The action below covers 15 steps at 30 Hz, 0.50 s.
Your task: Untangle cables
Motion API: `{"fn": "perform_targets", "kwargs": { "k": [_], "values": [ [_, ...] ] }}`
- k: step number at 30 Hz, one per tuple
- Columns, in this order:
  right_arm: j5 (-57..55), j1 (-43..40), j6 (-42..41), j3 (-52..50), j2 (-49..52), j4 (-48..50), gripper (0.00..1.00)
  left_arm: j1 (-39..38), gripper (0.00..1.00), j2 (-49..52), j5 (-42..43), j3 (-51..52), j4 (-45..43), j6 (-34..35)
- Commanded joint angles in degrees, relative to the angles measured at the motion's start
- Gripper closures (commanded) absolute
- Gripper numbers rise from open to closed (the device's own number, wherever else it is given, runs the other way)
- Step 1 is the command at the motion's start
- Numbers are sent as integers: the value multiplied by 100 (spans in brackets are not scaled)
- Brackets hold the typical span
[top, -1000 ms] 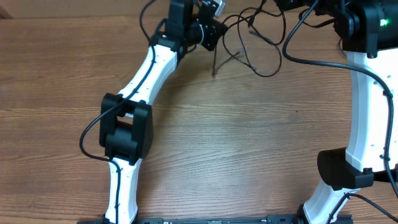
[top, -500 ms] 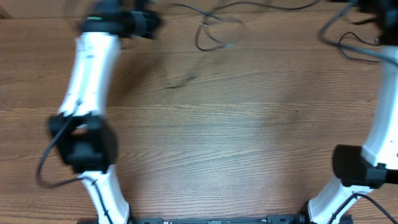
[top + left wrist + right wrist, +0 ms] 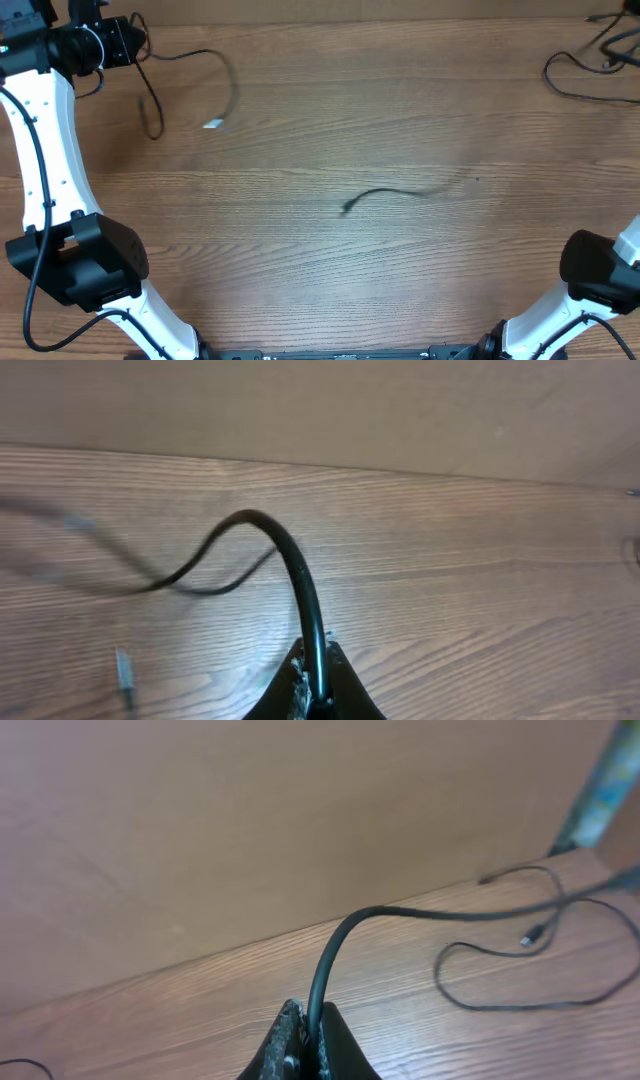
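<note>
Wood-grain surface is seen from overhead. At its far left corner the left claw is placed, and a black cable is trailed from it to a silver plug. A blurred loose cord is found near the middle, well apart from a third lead at the far right edge.

From the left wrist, the left claw is shown clenched on the black cable, which is arched up and leftward.

From the right wrist, the right claw is shown clenched on a curved cord; a thin loop is laid beyond it.
</note>
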State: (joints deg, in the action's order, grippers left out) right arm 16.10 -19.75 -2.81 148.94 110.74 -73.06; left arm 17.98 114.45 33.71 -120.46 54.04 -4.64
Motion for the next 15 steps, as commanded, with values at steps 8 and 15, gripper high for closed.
{"fn": "perform_targets", "kwargs": {
  "k": [8,15],
  "values": [
    [-675,192,26,114,-157,490,96,-323,96,-70,573,-52,13,-96],
    [-2549,44,861,114,-341,1884,96,-680,96,-70,636,-52,-44,-212]
  ]
}}
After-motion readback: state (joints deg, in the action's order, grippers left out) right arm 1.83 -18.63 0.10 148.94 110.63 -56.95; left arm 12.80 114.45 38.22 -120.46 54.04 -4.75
